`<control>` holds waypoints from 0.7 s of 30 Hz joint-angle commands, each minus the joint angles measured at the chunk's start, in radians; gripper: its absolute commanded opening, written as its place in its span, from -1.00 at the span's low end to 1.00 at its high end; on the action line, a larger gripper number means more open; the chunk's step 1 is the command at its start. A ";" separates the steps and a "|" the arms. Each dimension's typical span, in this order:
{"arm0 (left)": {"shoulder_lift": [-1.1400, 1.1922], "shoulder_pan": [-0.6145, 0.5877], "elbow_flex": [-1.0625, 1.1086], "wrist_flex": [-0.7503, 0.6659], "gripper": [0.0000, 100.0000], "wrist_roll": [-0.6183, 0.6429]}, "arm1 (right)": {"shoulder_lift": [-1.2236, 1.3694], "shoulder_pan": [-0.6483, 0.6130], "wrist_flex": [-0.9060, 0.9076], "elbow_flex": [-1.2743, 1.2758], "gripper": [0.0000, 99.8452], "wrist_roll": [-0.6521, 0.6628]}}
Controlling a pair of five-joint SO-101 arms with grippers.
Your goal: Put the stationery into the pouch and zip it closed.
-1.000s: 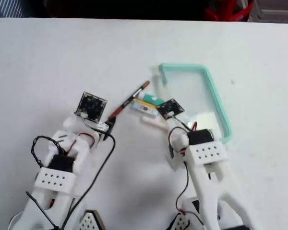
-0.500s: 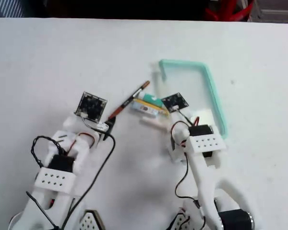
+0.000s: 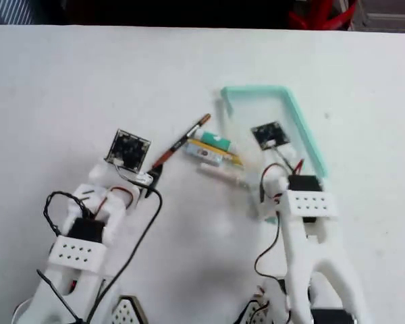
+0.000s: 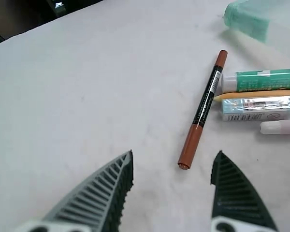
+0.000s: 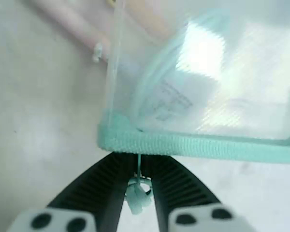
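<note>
1. Since the earlier frames, the right arm (image 3: 310, 209) has been carried towards the right of the high view. The pouch (image 3: 305, 128) has been dragged slightly with it, while the left arm (image 3: 88, 229) and the loose stationery have been left in place.
2. At lower left of centre in the high view, the left gripper (image 3: 152, 177) is held over the table (image 3: 67, 81). Its jaws are spread wide with nothing between them, which is plainest in the left wrist view.
3. Just beyond its fingertips, a brown marker (image 3: 182, 142) is laid slanted. Bare table is seen to the left of it and above it.
4. At centre, a green glue stick (image 3: 211, 140), a small box (image 3: 202, 152), a yellow pencil (image 3: 233, 160) and a pink pen (image 3: 219, 173) are bunched together, just left of the pouch.
5. The clear, teal-edged pouch is laid flat right of centre, with bare table beyond its upper and right edges.
6. The grip is told by the right wrist view: the right gripper (image 5: 137, 162) is clamped on the teal zip pull (image 5: 137, 191), just under the pouch's teal edge.
</note>
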 commanded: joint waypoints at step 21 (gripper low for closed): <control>-0.019 0.329 -0.592 0.617 -0.29 -0.118 | 0.268 -0.073 0.648 -1.525 -0.96 0.241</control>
